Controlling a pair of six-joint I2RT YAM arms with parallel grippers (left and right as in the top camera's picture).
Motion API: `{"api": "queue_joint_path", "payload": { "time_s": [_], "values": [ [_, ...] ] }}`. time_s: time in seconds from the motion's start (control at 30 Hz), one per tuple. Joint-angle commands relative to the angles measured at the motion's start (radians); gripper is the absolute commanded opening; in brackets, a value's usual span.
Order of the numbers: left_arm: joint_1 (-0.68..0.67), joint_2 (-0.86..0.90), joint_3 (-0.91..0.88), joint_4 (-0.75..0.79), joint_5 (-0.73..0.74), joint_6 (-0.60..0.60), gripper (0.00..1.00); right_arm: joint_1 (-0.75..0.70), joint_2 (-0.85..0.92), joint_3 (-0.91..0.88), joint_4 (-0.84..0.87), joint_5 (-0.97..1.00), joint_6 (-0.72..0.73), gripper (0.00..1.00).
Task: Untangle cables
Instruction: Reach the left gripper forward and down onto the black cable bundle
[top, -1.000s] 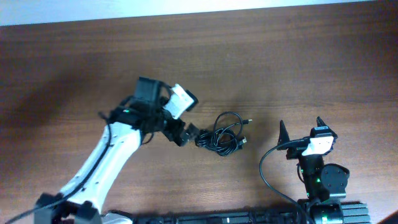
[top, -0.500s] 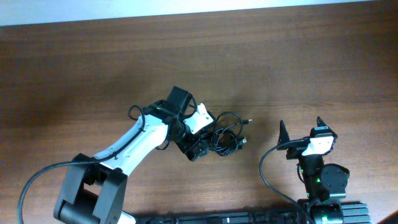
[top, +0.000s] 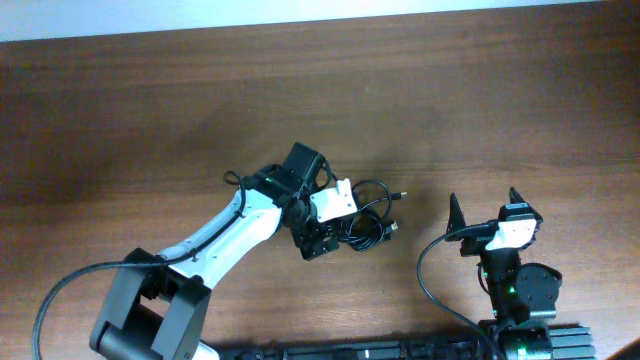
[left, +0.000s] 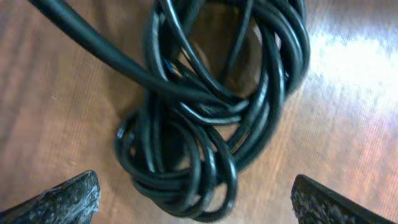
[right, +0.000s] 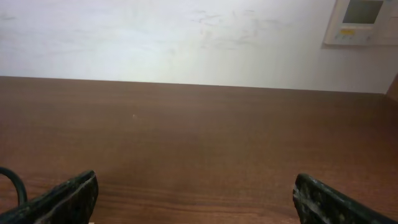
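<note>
- Black, thin and glossy, the cables (left: 211, 124) lie bunched in one knotted bundle of overlapping loops on the brown wooden table (top: 150, 120), near its middle.
- We see two small plug ends (top: 400, 195) poking out on the bundle's right side in the overhead view.
- We find the left end effector (left: 200, 200) released, fingers spread wide to either side of the bundle, gripping nothing.
- We find the right end effector (top: 484, 200) released too, well apart to the bundle's right, holding nothing.
</note>
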Motion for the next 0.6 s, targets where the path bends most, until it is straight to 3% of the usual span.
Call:
{"api": "queue_joint_path", "payload": {
  "time_s": [0.0,0.23,0.33,0.4,0.57],
  "values": [
    [-0.002,0.011,0.014,0.046,-0.006,0.044,0.99,0.006,-0.01,-0.005,-0.007,0.016,0.0,0.99],
    [-0.004,0.054,0.01,0.043,-0.04,0.13,0.95,0.006,-0.01,-0.005,-0.007,0.016,0.0,0.99],
    [-0.014,0.095,0.009,0.045,-0.047,0.144,0.85,0.006,-0.01,-0.005,-0.007,0.016,0.0,0.99],
    [-0.021,0.112,0.009,0.047,-0.047,0.158,0.69,0.006,-0.01,-0.005,-0.007,0.016,0.0,0.99],
    [-0.021,0.127,0.009,0.051,-0.047,0.158,0.08,0.006,-0.01,-0.005,-0.007,0.016,0.0,0.99]
  ]
}}
